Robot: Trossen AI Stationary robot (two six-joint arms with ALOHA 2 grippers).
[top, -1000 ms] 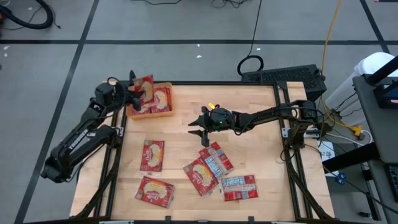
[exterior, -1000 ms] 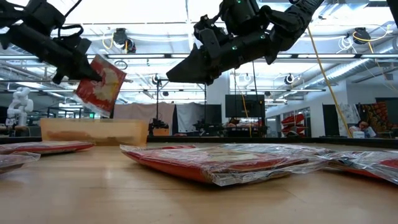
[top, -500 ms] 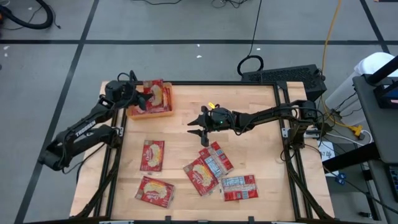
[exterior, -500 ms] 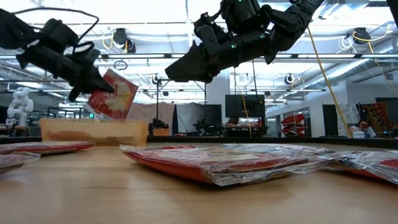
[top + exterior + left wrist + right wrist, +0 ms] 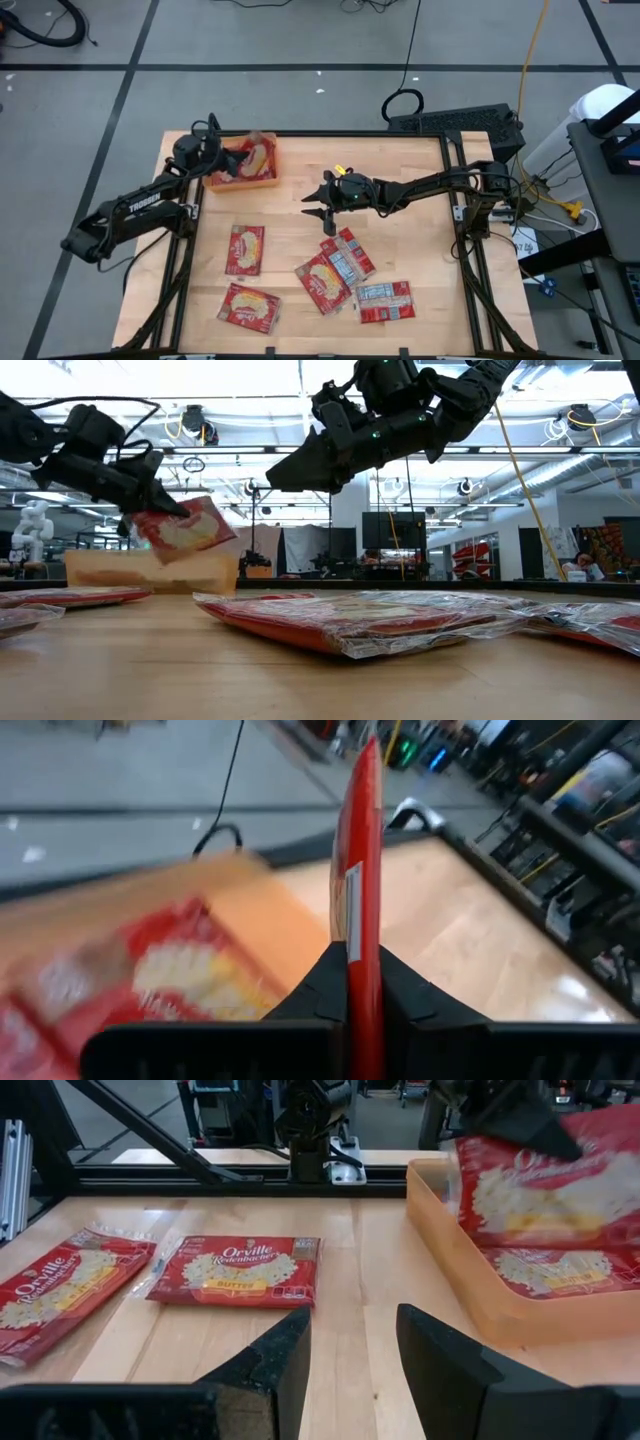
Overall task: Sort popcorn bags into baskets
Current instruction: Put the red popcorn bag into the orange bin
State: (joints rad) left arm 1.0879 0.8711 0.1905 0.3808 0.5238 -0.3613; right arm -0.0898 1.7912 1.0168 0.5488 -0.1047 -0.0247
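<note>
One popcorn bag (image 5: 256,157) is pinched tight in my left gripper (image 5: 232,163) just over the orange basket (image 5: 262,183) w/ another bag inside, my right gripper (image 5: 322,212) hangs half-open mid-table, five bags lie on the table (image 5: 420,240)

The left gripper (image 5: 226,163) hung over the orange bin (image 5: 243,181), a popcorn bag (image 5: 256,157) in it above another bag (image 5: 560,1267) inside. Below the right gripper (image 5: 322,216) lay overlapping bags (image 5: 335,268); two more (image 5: 245,248) lay to its left.
</note>
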